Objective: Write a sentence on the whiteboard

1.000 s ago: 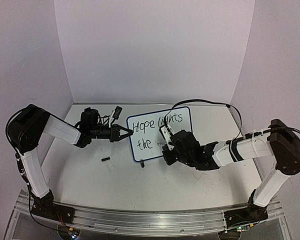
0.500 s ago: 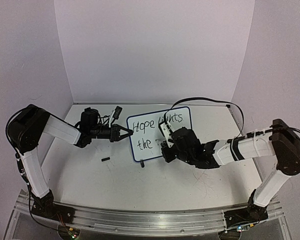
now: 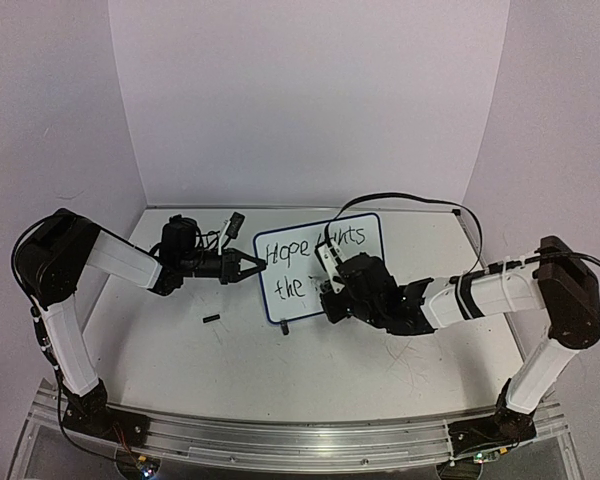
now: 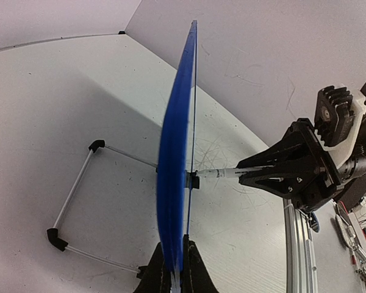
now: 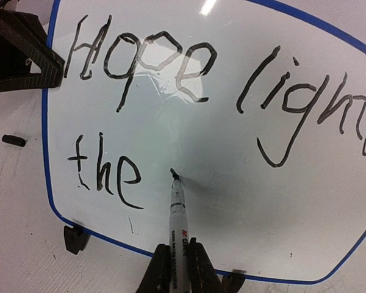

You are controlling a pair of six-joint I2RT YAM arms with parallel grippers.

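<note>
A white tabletop enclosed by pale walls held 2 robot arms. A small black piece lay loose on it, at 7 o'clock from the whiteboard and well apart from both arms. A black cable arched over the board's upper right part. The whiteboard, white with a thin blue rim, stood near the table's middle, propped steeply on a wire stand with black feet. It read "Hope lights" on line 1 and "the" on line 2. From above, the right arm's wrist hid the middle letters of "lights". The left gripper was pinched tight on the board's rim at the 9 o'clock edge, beside the "H". The right gripper reached in from the board's 5 o'clock side, its jaws clamped narrowly around a black-tipped marker. The marker's tip met the board's face at 3 o'clock from the word "the", just beside the "e".
</note>
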